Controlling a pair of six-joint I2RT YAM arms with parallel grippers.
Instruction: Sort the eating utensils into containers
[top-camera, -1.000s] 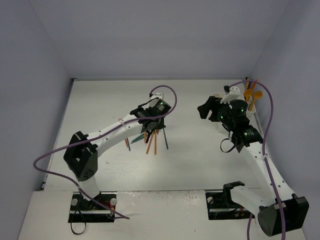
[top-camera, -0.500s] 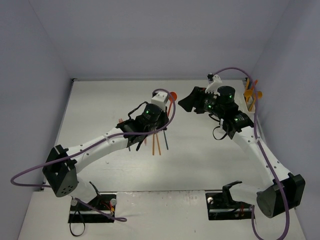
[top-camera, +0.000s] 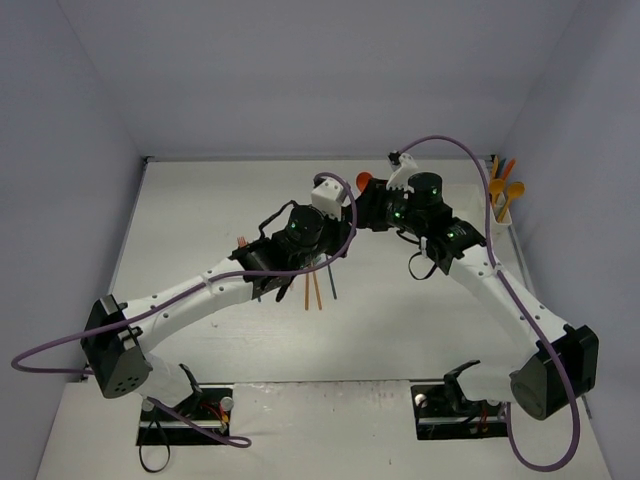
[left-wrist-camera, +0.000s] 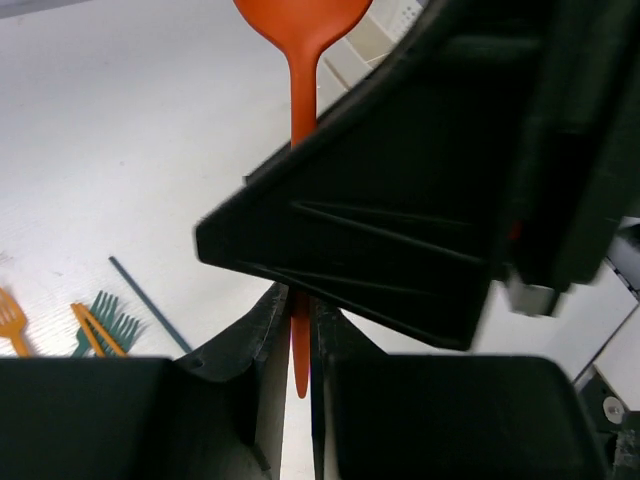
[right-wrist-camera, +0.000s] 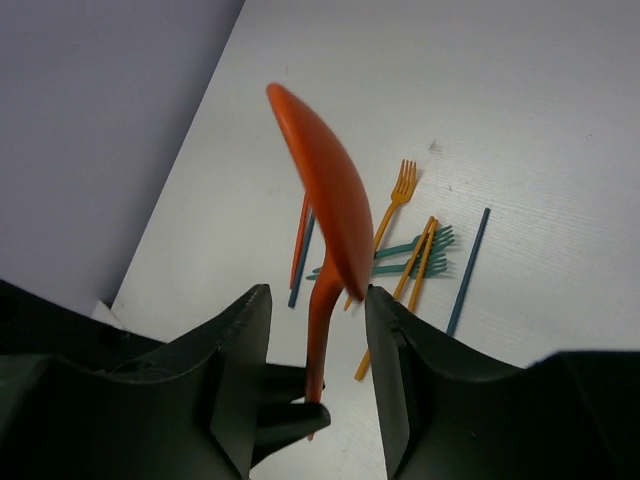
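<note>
Red-orange spoon (right-wrist-camera: 328, 210) upright in outstretched left end effector (left-wrist-camera: 297, 340).

Legible text, labels, brands, numbers, signs: none. I can read no lettering or marking on anything in my overhead view or in either of my wrist views.
</note>
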